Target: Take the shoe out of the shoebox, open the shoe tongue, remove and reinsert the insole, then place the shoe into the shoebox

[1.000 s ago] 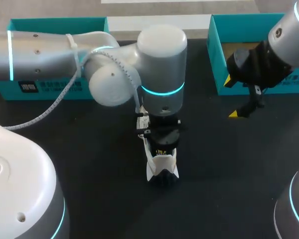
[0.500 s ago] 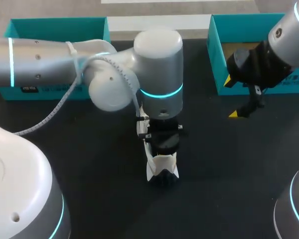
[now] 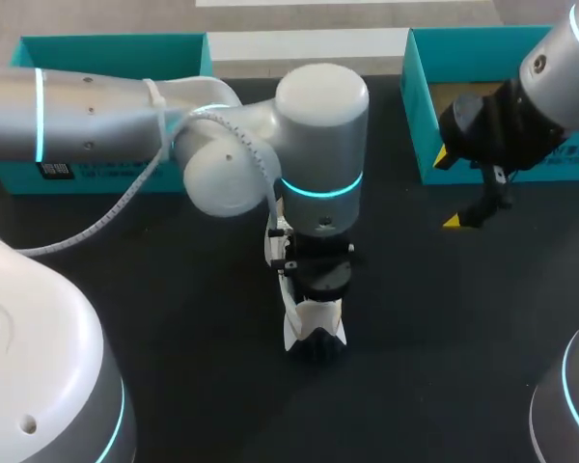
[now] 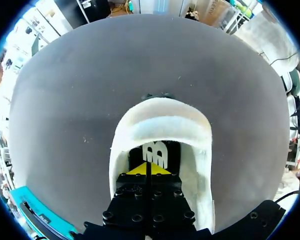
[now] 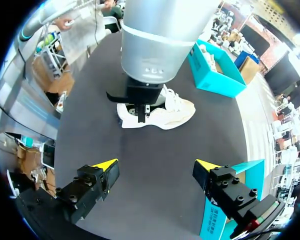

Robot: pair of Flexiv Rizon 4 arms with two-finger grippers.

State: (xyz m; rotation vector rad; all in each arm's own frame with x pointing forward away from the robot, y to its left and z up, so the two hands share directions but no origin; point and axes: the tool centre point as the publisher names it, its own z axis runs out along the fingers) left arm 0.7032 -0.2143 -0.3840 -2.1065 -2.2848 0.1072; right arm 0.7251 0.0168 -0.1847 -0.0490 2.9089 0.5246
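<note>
A white shoe (image 3: 314, 326) (image 5: 162, 114) stands upright on the black table at the middle, also seen ahead of my right gripper. My left arm (image 3: 318, 145) points straight down over it. My left gripper (image 4: 148, 169) is shut, its yellow tips together inside the shoe's opening (image 4: 160, 122), just above the dark insole (image 4: 155, 151) with a white mark. Whether the tips pinch anything is hidden. My right gripper (image 3: 446, 190) hangs open and holds nothing, beside the teal shoebox (image 3: 420, 125) at the back right; its fingers (image 5: 107, 166) stand wide apart.
A second teal box (image 3: 106, 46) sits at the back left, partly behind my left arm, and shows beyond the shoe (image 5: 217, 75). Bare black table lies in front of and to both sides of the shoe.
My left wrist has swayed slightly left and back right and sunk a little, so its yellow tips no longer show from above. The shoe and my right arm have not moved.
</note>
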